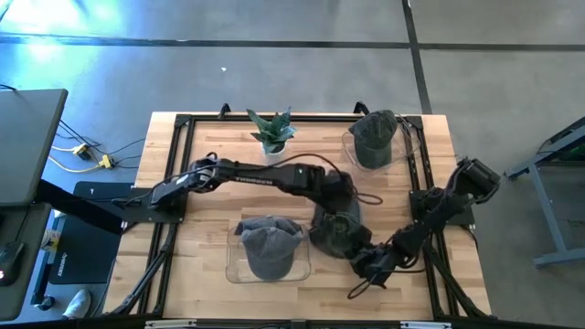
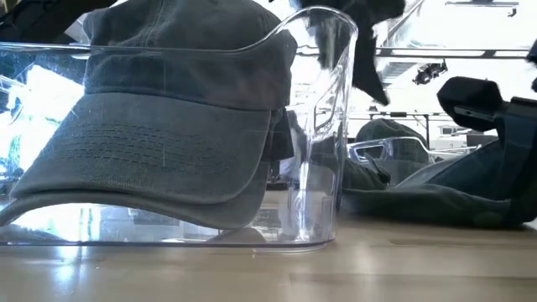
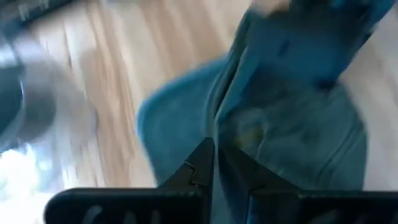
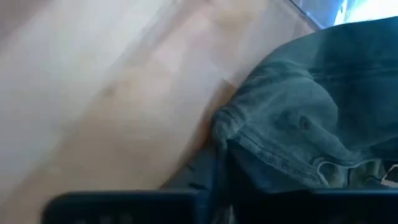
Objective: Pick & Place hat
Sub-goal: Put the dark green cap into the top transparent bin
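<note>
The loose hat (image 1: 335, 230), soft faded green cotton, is lying crumpled on the wooden table (image 1: 206, 279) between both arms. The left gripper (image 3: 214, 163) is closed on nothing above it; the right gripper (image 4: 219, 177) is clamping its stitched edge. Three hats are showing: one is sitting in a clear bin (image 1: 234, 268) nearby, another in the far bin (image 1: 351, 146) (beside a small potted plant (image 1: 272, 132)). No lettering is reading clearly.
</note>
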Robot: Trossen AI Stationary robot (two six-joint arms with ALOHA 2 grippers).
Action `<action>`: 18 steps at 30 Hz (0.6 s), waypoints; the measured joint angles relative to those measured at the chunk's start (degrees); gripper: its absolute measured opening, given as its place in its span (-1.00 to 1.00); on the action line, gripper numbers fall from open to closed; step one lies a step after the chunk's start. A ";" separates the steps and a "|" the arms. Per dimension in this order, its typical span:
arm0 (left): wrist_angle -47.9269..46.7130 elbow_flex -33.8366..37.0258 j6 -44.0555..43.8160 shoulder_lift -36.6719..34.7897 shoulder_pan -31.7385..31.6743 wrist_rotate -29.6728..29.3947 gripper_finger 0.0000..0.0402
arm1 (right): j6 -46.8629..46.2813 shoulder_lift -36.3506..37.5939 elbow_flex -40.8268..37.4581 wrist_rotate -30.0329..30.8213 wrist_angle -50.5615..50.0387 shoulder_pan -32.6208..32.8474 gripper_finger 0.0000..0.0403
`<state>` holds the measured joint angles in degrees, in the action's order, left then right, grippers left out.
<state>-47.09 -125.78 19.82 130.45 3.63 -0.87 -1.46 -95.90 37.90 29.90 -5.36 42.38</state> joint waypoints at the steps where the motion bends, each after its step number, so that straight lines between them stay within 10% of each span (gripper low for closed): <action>1: 1.55 0.00 0.75 0.00 0.53 -0.02 -0.93 | 0.24 0.00 -0.03 -0.03 -0.20 -0.25 -0.93; 18: 23.58 9.76 6.96 0.12 4.57 -2.63 -0.94 | -10.05 31.97 -12.08 -8.49 -7.29 -3.10 -0.97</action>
<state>-23.51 -116.02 26.79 130.57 8.20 -3.50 -11.51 -63.93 25.81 21.42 -12.65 39.28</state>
